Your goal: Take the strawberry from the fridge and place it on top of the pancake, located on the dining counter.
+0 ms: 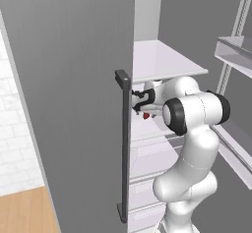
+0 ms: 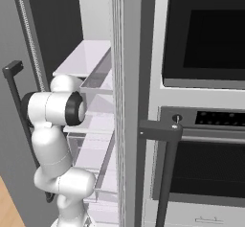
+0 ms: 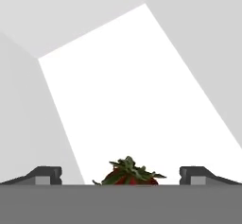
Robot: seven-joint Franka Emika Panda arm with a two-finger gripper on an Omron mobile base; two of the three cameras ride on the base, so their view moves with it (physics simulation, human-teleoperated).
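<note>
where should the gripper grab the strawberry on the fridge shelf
Across its red body, below the green leafy cap. The strawberry sits on the white shelf, centred between the open gripper fingertips, so coming straight on and closing on both flanks looks best.

I see the strawberry [image 3: 128, 175] red with a green leafy cap, on a plain white shelf [image 3: 132, 100]. Fridge [image 1: 69, 79] matte grey, handle [image 1: 124, 148] dark. Beside the fridge: oven [image 2: 206, 101] black and silver.
</note>
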